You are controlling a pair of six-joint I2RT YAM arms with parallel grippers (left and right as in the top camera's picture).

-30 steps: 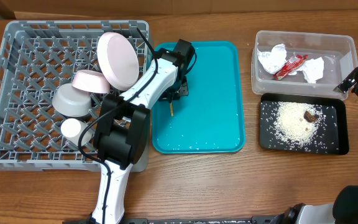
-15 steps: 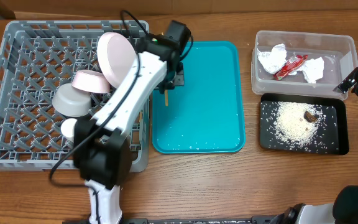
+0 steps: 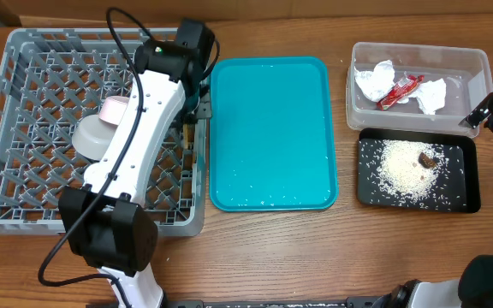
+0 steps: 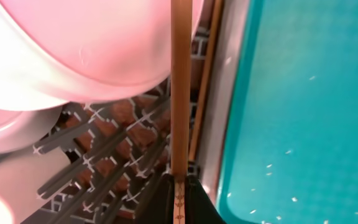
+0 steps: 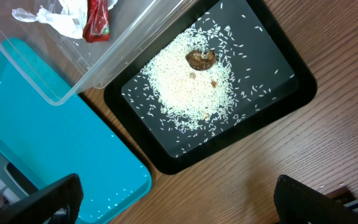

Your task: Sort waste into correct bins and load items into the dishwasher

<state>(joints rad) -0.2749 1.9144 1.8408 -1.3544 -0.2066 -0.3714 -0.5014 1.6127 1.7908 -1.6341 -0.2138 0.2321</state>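
My left gripper hangs over the right edge of the grey dish rack. In the left wrist view it is shut on a wooden chopstick that points along the rack wall. A second chopstick lies just beside the first. A pink plate leans close by. A small plate and a grey bowl sit in the rack; the cup is hidden. My right gripper is open and empty near the black tray of rice.
The teal tray beside the rack holds only scattered rice grains. The clear tub holds white paper and a red wrapper. A brown lump lies on the rice. My left arm covers the rack's right side.
My left arm has swung left from the teal tray to the rack's right edge, carrying the chopstick. The large plate is now hidden under the arm. The right arm has not moved.
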